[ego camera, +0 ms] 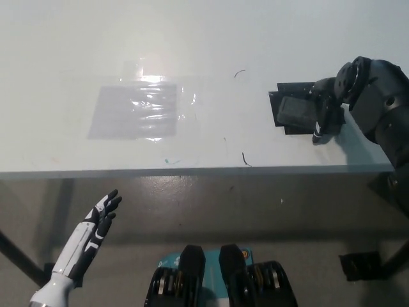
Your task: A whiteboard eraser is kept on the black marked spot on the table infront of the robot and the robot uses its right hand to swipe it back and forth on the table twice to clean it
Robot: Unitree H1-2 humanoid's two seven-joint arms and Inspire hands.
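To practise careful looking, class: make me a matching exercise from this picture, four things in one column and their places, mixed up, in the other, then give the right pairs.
Things:
1. whiteboard eraser
2. right hand
3. left hand
4. shiny plastic sheet

Places:
A. below the table's front edge, lower left
B. flat on the table's left half
C. on the black marked spot
D. at the eraser's right end

Pairs: 1-C, 2-D, 3-A, 4-B
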